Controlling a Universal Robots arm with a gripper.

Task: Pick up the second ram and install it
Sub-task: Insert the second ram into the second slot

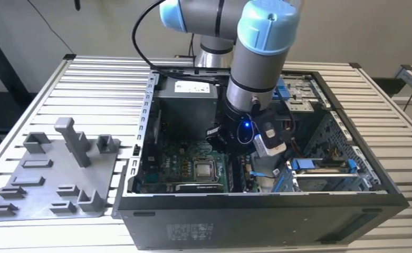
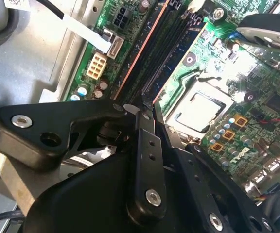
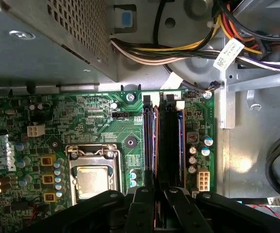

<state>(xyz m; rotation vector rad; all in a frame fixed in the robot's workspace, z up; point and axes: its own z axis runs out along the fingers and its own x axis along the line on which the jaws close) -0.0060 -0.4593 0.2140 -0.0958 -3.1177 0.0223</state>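
Gripper [image 3: 158, 190] is down inside the computer case [image 1: 262, 203], right at the bank of long black slots [image 3: 170, 141] on the motherboard [image 3: 91, 116]. In the second wrist view the gripper [image 2: 148, 104] sits at the near end of a thin dark stick with an orange-lit edge, the second ram [image 2: 142, 48]. It stands on edge along the slot bank, and in the first wrist view the second ram [image 3: 151, 141] runs straight in under the gripper. The gripper is clamped on it; can't tell whether the stick is fully seated. Arm [image 1: 258, 63]: one, forearm dropping steeply into the open case from above, wrist low over the board. Counts: one CPU socket [image 3: 92, 174] beside the slots, three gold-square parts [image 3: 47, 178] in a row next to it, two white connectors [image 3: 201, 179] on the board, one metal power supply box [image 3: 43, 39] with a cable bundle [image 3: 179, 51] coming off it. Outside the case, one grey tray [image 1: 51, 174] with upright blocks lies on the slatted table [image 1: 100, 79], on the exterior view's left, well apart from the gripper.
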